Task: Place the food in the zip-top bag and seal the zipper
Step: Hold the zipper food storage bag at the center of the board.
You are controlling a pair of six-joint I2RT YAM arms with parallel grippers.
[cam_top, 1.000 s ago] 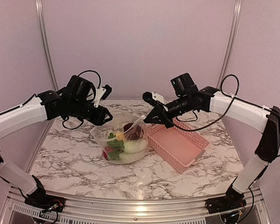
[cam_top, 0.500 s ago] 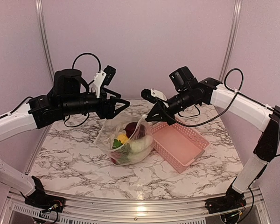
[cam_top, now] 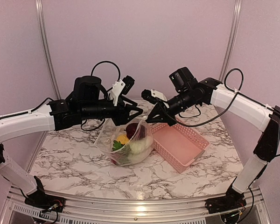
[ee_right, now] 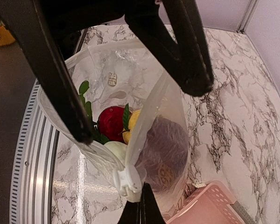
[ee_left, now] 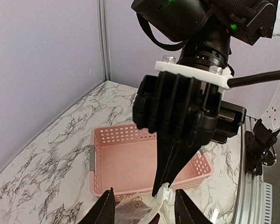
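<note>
The zip-top bag (cam_top: pixel 129 142) hangs with its bottom on the table, and its mouth gapes open. It holds the food: a red piece (ee_right: pixel 111 122), a yellow one, a white one (ee_right: pixel 115 151), a dark purple one (ee_right: pixel 164 148) and green leaves. My right gripper (cam_top: pixel 152 120) is shut on the bag's top corner (ee_right: pixel 140 211), right next to the white slider (ee_right: pixel 128 179) of the zipper (ee_right: pixel 95 156). My left gripper (cam_top: pixel 134 113) is open and empty. It is level with the bag mouth, and its fingers (ee_left: pixel 107 210) are just short of the slider (ee_left: pixel 163 195).
The pink slotted basket (cam_top: pixel 179 144) stands empty on the marble table (cam_top: pixel 74 158), right of the bag and touching it. The two grippers face each other closely above the bag. Purple walls enclose the back and sides.
My left gripper has turned and reached right towards the right gripper, jaws open. The right gripper lifted the bag corner slightly, then held still.
</note>
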